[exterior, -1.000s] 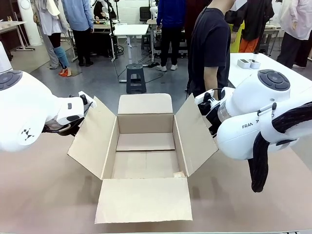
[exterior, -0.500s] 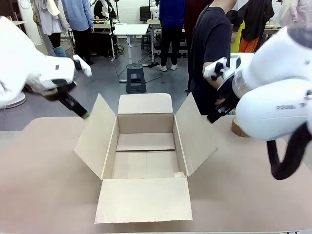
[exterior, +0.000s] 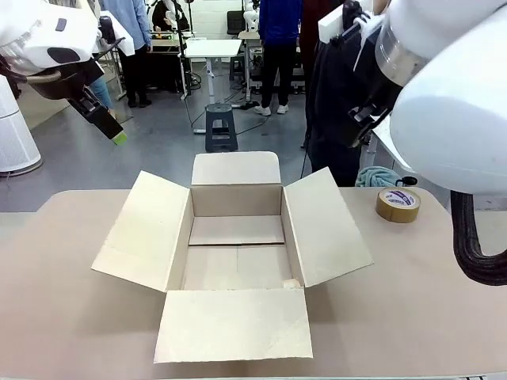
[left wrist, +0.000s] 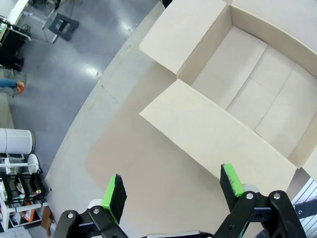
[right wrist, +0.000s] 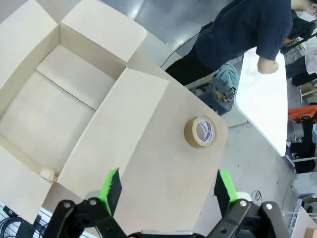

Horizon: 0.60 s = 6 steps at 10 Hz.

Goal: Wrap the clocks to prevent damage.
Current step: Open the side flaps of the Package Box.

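The clocks are out of view. An open, empty cardboard box sits mid-table with all its flaps spread outward. My left gripper hangs high above the table's far left corner, open and holding nothing. In the left wrist view it looks down on the box and bare tabletop. The right arm is raised high at the right. In its wrist view the right gripper stands open and empty above the table to the right of the box's right flap.
A roll of brown packing tape lies on the table to the right of the box. A teal cloth sits just beyond the far edge. A person in a dark shirt stands at the far side.
Both arms have risen from beside the box's side flaps to high above the table. The side flaps have dropped further outward. The tape roll has come into view.
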Tool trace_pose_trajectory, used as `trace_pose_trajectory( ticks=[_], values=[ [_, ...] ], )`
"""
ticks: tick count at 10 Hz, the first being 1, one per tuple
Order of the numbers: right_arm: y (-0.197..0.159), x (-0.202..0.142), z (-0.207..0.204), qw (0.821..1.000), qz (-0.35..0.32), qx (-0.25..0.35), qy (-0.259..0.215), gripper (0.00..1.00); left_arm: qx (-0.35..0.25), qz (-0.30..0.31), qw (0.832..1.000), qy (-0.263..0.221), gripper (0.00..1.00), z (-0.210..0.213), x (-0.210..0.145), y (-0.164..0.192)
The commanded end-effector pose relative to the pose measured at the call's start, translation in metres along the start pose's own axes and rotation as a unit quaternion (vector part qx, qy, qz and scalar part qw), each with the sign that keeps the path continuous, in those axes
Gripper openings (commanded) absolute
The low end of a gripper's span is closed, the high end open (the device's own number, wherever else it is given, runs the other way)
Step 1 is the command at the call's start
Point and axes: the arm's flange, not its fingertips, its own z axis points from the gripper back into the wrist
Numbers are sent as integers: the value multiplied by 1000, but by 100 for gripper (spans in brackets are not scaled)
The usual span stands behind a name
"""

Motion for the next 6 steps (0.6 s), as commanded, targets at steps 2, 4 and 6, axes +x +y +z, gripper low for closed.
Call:
trace_pose_trajectory(
  ticks=[2, 4, 6],
  values=[
    [-6, -9, -26, 1000, 4, 19, 4, 100, -6, 6, 1000, 8, 100, -14, -5, 4],
    [-6, -9, -26, 1000, 4, 19, 4, 100, -6, 6, 1000, 8, 100, -14, -5, 4],
    [-35, -5, -22, 989, -16, 145, -36, 100, -79, 12, 997, -16, 100, -11, -1, 21]
  ],
)
